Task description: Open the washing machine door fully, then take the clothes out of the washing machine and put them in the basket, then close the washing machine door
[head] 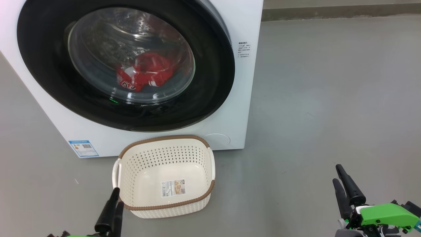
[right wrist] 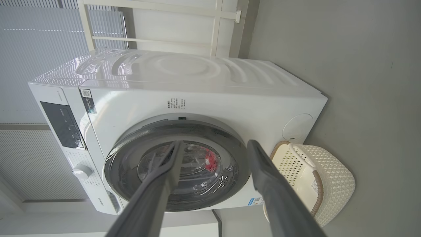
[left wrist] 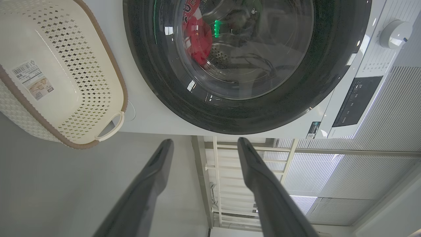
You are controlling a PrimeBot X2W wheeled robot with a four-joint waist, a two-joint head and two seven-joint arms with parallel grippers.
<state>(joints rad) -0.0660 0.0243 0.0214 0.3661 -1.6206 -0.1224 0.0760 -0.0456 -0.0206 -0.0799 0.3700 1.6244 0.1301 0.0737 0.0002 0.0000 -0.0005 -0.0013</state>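
Note:
The white washing machine (head: 241, 98) fills the upper left of the head view. Its round door (head: 213, 75) with the black rim covers the drum and stands slightly off the front along its right side. Red clothes (head: 144, 72) lie behind the glass bowl. The cream basket (head: 164, 138) sits with nothing in it on the floor, right before the machine. My left gripper (head: 117, 197) is open beside the basket's near left corner. My right gripper (head: 337, 174) is open over bare floor at the lower right, well away from the door.
Grey floor (head: 329, 98) stretches wide to the right of the machine. A dark control panel (right wrist: 62, 125) and a white dial (right wrist: 80, 171) sit on the machine's upper front. Window blinds (right wrist: 33, 39) stand behind it.

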